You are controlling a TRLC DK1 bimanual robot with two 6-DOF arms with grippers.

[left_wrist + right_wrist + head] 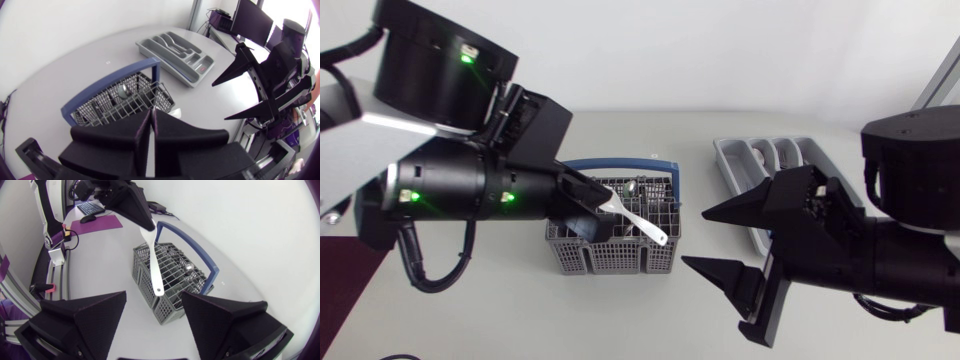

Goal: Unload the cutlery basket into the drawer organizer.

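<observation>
Left arm (450,190) reaches in from the left side, wrist angled down, and the left gripper (598,205) is pinched tight on a white utensil (642,224) that sticks out past its tips. Right arm (910,230) sits low on the right, with the right gripper (695,238) pointing inward and its fingers (85,315) spread wide.

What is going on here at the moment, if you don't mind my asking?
The two arms are unloading a grey cutlery basket into a grey drawer organizer. The left gripper is shut on a pale piece of cutlery and holds it above the basket, handle pointing toward the right gripper. That gripper is wide open and empty, between the basket and the organizer. A spoon is among what is left in the basket, and the organizer already holds some cutlery.
</observation>
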